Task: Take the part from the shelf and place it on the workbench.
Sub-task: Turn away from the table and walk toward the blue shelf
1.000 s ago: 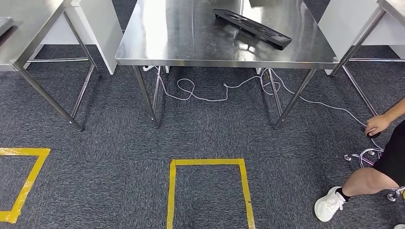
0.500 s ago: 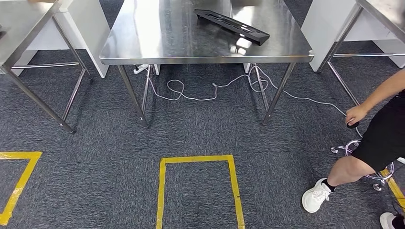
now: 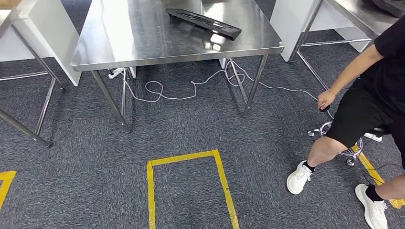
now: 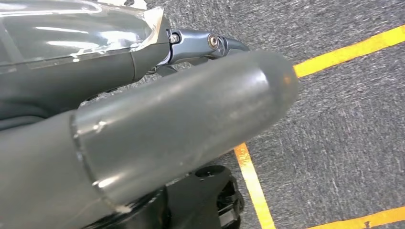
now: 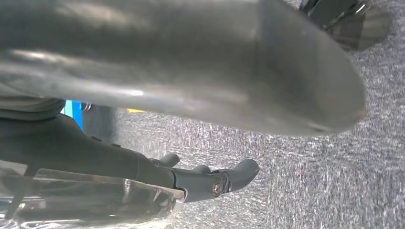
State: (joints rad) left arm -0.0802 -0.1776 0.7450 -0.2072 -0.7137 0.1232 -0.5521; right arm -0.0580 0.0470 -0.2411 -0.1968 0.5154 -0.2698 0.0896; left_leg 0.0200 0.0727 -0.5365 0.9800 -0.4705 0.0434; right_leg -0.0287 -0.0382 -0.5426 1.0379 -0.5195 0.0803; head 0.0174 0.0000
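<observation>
A long flat black part (image 3: 205,23) lies at the back right of the steel workbench (image 3: 143,40) in the head view, far from both hands. My left hand (image 4: 181,124) hangs over the carpet; its thick grey thumb and its dark fingers (image 4: 210,43) are spread, with nothing between them. My right hand (image 5: 200,71) hangs the same way, its fingers (image 5: 224,179) apart from the thumb and holding nothing.
A person (image 3: 367,90) in black sits on a wheeled stool (image 3: 334,138) at the right, one hand held low, gripping a small black object. A yellow tape square (image 3: 188,160) marks the floor. More steel tables stand left (image 3: 19,19) and right (image 3: 358,14).
The whole picture has shifted left, so the camera has turned right. The person has come further into view. The black part has kept its place on the workbench.
</observation>
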